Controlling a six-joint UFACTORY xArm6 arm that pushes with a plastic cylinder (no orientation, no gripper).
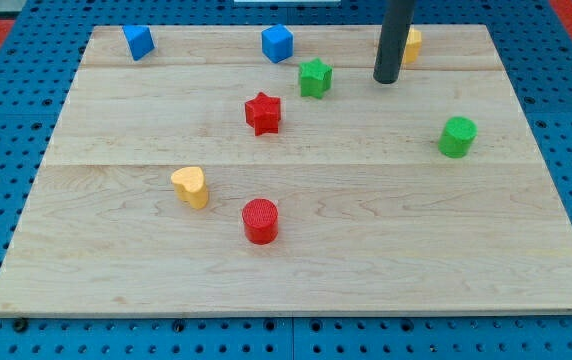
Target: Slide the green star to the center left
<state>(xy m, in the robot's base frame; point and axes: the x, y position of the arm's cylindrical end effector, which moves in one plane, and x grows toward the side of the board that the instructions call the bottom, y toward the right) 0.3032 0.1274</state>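
Eight blocks on the table (526,250). Green star (315,77) sits near the view's top, centre, just right of a blue cube (277,43). My tip (386,80) stands right of the star, apart, beside a yellow block (412,45). No claw fitted; nothing held.

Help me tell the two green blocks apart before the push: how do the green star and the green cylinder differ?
Shape: the green star has points, while the green cylinder is round with a flat top. Place: the green star sits near the view's top centre, while the green cylinder sits toward the view's right. Nearness: my tip is just right of the green star and farther from the green cylinder. Both are the same green.
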